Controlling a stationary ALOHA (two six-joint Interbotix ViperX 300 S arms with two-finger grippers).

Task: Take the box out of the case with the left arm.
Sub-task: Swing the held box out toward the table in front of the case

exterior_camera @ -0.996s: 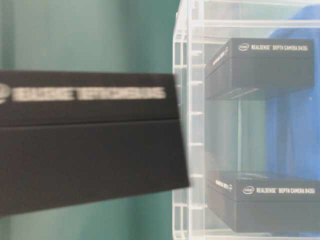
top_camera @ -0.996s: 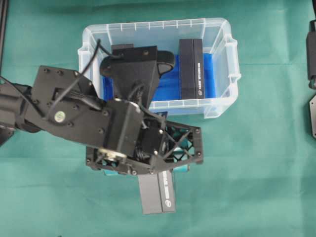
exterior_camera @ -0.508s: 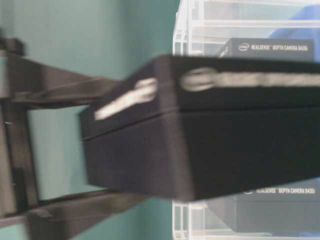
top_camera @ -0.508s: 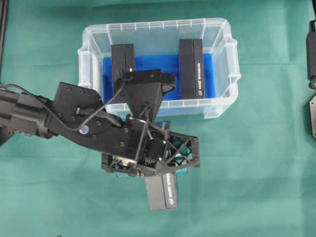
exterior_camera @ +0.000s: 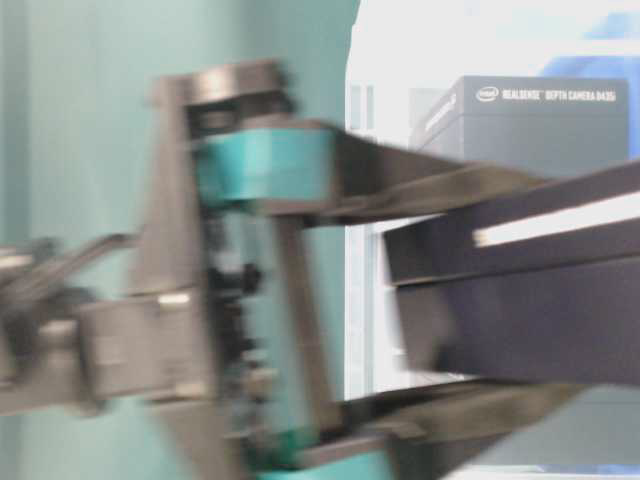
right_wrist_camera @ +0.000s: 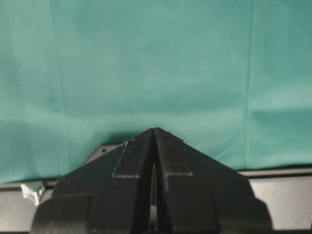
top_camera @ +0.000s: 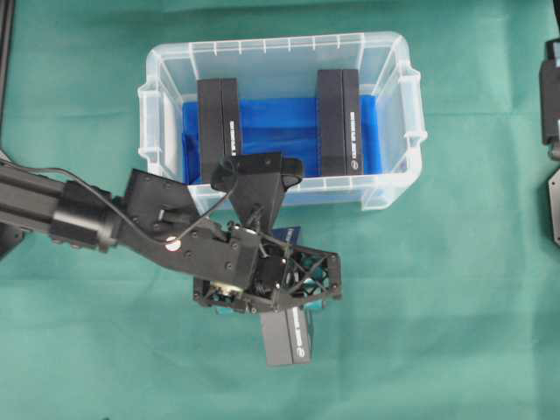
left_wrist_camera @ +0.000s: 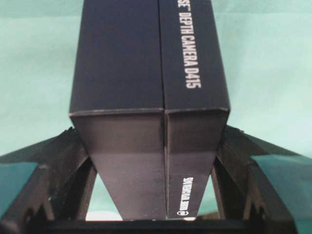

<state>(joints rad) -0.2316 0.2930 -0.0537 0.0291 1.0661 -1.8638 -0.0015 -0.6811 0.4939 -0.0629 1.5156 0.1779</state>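
Now, changed: the left arm (top_camera: 96,214) has dropped lower, and both boxes in the case (top_camera: 278,52) show.
Box (top_camera: 287,334): outside the case, by its near wall, over the green cloth (top_camera: 455,289).
Left gripper (top_camera: 267,302): clamped on the box.
Wrist view: fingers (left_wrist_camera: 63,165) press both box sides.
Right gripper (right_wrist_camera: 154,146): tips together.
Table-level view: blurry.
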